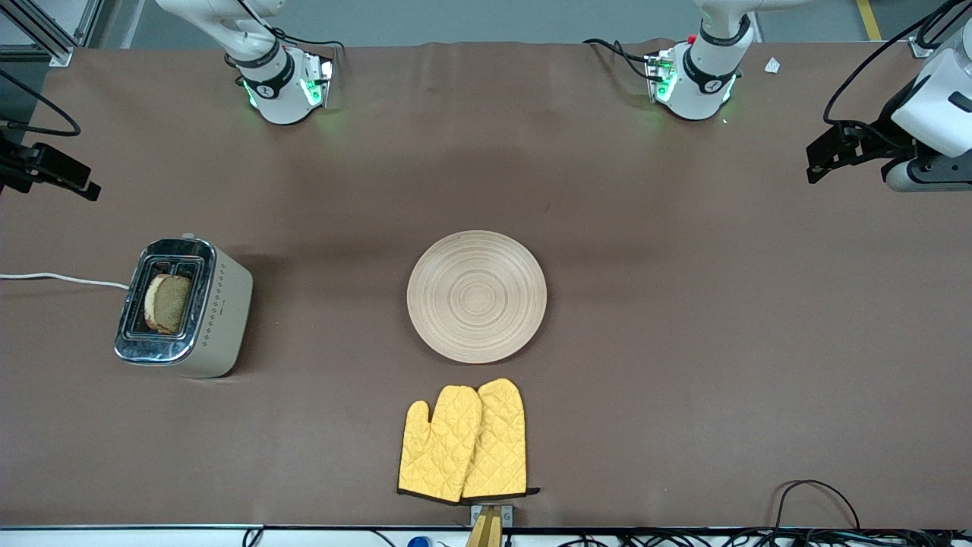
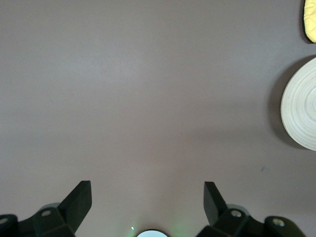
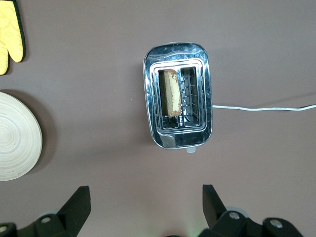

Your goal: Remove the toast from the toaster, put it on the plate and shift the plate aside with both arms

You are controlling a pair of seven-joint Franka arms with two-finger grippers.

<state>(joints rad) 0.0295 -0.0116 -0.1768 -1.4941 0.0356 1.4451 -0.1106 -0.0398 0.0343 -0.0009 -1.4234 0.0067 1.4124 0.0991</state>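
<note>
The toast (image 1: 167, 304) stands upright in one slot of a silver toaster (image 1: 220, 311) toward the right arm's end of the table. It also shows in the right wrist view (image 3: 170, 92). The round pale wooden plate (image 1: 477, 296) lies bare at mid-table; its edge shows in both wrist views (image 2: 302, 111) (image 3: 15, 136). My right gripper (image 1: 83, 186) is up in the air at its end of the table, open and empty (image 3: 145, 192). My left gripper (image 1: 818, 161) is up over its own end, open and empty (image 2: 148, 190).
A pair of yellow oven mitts (image 1: 463, 441) lies nearer to the front camera than the plate. The toaster's white cord (image 1: 61, 279) runs off the right arm's end of the table. Cables lie along the table's front edge (image 1: 812, 501).
</note>
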